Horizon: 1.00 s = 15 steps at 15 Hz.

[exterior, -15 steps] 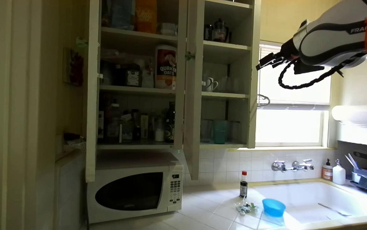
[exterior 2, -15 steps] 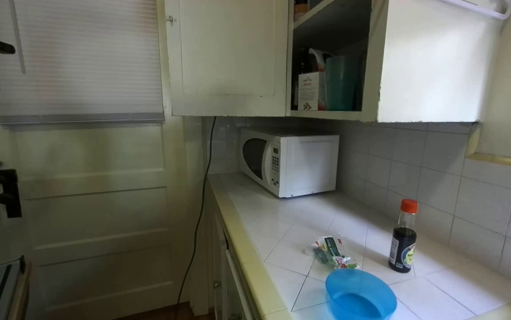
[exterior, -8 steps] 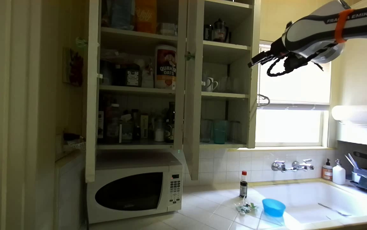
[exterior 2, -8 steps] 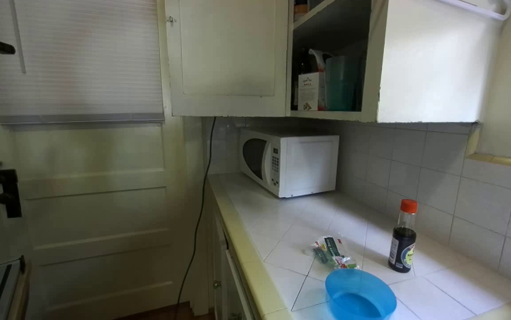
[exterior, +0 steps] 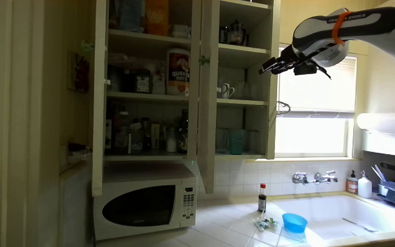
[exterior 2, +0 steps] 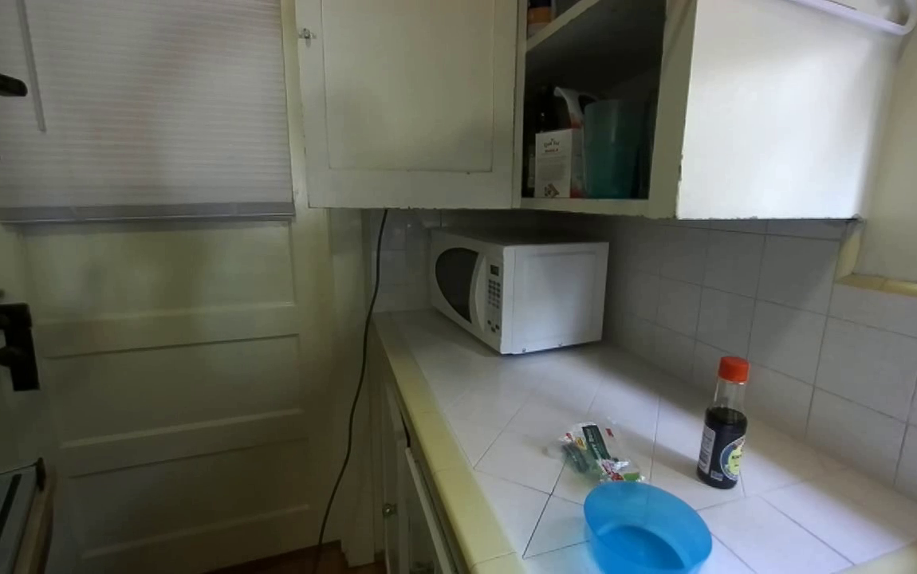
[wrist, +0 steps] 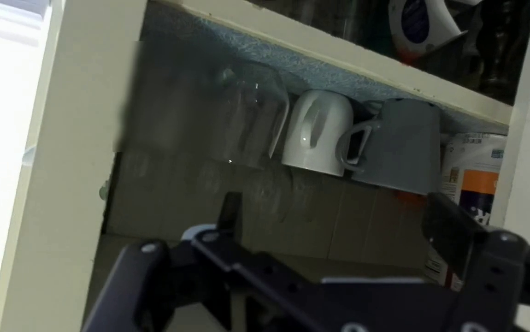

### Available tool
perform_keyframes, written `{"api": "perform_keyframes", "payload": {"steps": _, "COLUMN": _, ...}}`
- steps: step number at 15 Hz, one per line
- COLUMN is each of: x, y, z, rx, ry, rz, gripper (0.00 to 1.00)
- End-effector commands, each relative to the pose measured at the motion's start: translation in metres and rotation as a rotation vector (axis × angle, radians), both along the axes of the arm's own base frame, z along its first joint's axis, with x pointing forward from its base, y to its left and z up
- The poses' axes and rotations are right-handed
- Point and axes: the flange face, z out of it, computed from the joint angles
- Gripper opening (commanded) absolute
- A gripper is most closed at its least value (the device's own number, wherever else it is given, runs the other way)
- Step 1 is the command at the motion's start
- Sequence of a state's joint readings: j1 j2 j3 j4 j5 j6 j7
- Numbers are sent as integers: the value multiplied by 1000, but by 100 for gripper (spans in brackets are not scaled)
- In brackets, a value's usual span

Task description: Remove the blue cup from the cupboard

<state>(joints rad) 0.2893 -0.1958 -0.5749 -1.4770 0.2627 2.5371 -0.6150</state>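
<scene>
The blue cup (exterior: 237, 141), a dull teal cylinder, stands upright on the lowest shelf of the white cupboard (exterior: 270, 113), between clear glasses. It also shows in an exterior view (exterior 2: 611, 150) behind the cupboard's front edge. My gripper (exterior: 267, 69) is higher than the cup, level with the middle shelf's space, in front of the right upright. In the wrist view the gripper (wrist: 336, 205) is open with nothing between its fingers (wrist: 231, 214). That view faces the mug shelf and looks upside down; the blue cup does not show there.
An open cupboard door (exterior: 208, 103) stands out left of the cup. A white mug (wrist: 318, 131), a grey mug (wrist: 401, 145) and clear glasses (wrist: 253, 115) are on the middle shelf. Below are a microwave (exterior: 142, 206), a sauce bottle (exterior 2: 723, 430) and a light-blue bowl (exterior 2: 646, 530).
The arm has moved left in an exterior view, toward the cupboard. The gripper now overlaps the cupboard's right upright. The cup and the other objects have not moved.
</scene>
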Motion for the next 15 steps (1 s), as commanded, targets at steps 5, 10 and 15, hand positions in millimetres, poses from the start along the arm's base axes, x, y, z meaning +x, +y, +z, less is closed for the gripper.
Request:
{"api": "perform_keyframes", "payload": {"steps": 5, "x": 18, "y": -16, "z": -3, "rx": 13, "ry": 48, "rz": -33, "gripper": 100}}
{"api": "perform_keyframes", "payload": {"steps": 10, "x": 42, "y": -3, "z": -14, "rx": 58, "ry": 39, "rz": -44, "gripper": 100}}
{"api": "perform_keyframes", "payload": {"steps": 15, "x": 52, "y": 3, "z": -35, "rx": 58, "ry": 91, "rz": -48, "gripper": 100}}
